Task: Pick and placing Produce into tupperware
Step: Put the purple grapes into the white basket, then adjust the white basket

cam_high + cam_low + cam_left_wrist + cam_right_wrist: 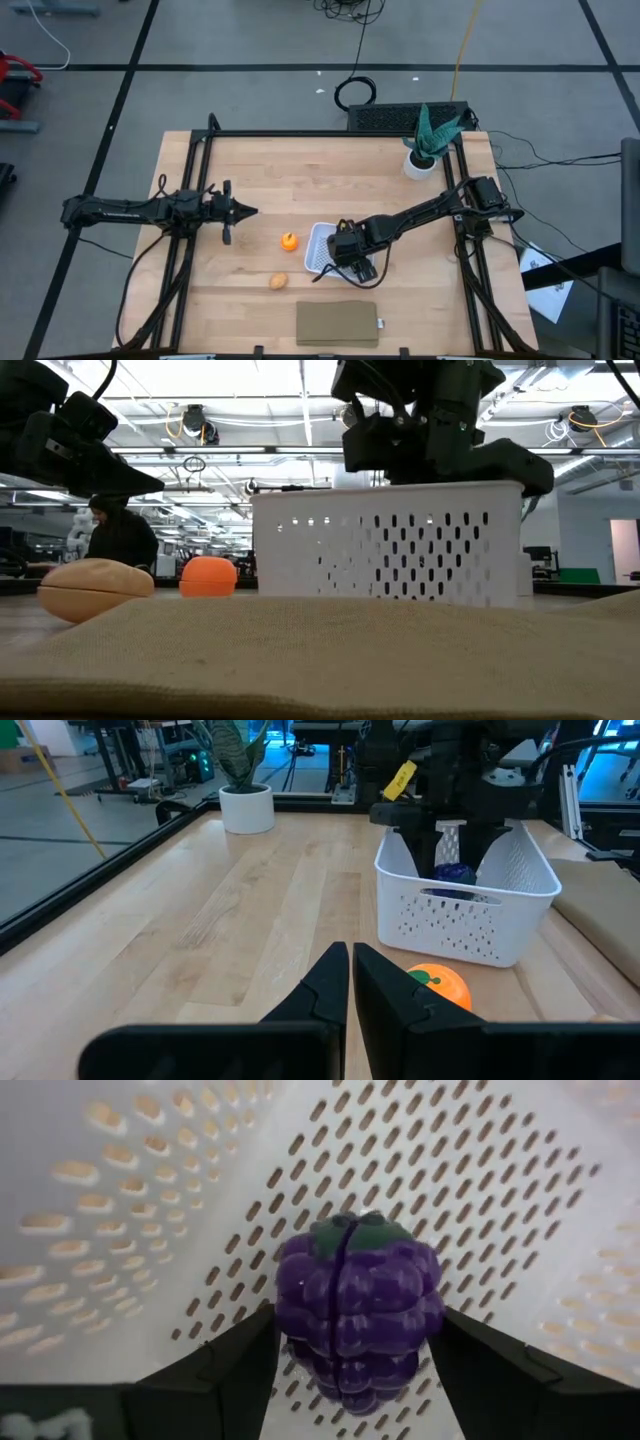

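Observation:
The dark purple lumpy produce [355, 1315] lies on the mesh bottom of the white tupperware [316, 250], and shows through its wall in the left wrist view [455, 873]. My right gripper [355, 1340] points down into the tupperware, open, one finger close on each side of the purple piece. The round orange piece [289, 241] rests on the table left of the tupperware. The tan oval piece [278, 281] lies nearer the front edge. My left gripper [250, 211] hovers shut at the table's left, pointing toward the orange piece [440, 988].
A green potted plant [430, 145] stands at the far right corner. A flat brown rectangle [338, 323] lies at the front edge, near the tupperware. Bare wood lies between my left gripper and the orange piece. A person [120, 535] shows in the room behind.

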{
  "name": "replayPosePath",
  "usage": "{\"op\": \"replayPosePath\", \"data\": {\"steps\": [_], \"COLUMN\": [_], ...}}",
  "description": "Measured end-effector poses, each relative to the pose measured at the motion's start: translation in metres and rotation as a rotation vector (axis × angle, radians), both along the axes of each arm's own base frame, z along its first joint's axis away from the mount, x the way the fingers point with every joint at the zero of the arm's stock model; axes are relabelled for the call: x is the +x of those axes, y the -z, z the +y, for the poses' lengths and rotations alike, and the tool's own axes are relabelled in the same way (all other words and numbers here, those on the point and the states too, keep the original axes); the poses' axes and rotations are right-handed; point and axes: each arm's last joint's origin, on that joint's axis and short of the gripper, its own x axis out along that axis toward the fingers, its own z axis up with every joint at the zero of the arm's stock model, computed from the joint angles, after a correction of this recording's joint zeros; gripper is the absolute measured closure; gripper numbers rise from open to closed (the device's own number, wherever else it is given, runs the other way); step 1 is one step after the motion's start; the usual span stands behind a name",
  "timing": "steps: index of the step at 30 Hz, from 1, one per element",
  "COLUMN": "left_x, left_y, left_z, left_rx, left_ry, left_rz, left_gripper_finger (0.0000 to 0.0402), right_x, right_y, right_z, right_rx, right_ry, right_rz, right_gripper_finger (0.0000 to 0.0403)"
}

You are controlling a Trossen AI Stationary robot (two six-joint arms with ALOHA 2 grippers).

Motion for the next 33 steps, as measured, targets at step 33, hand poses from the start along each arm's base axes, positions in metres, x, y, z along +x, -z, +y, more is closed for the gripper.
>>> {"op": "replayPosePath", "data": {"steps": [33], "left_x": [0.000], "left_y": [0.000], "left_z": [0.000], "left_rx": [0.001], "left_ry": [0.001], "left_rz": [0.003], "left_gripper_finger": [0.0378], "right_x": [-0.014], "right_y": [-0.077], "right_z": [-0.006], "right_rx": [-0.021], "right_ry": [0.057], "right_rz": [-0.301], "right_gripper_finger": [0.0185]}}
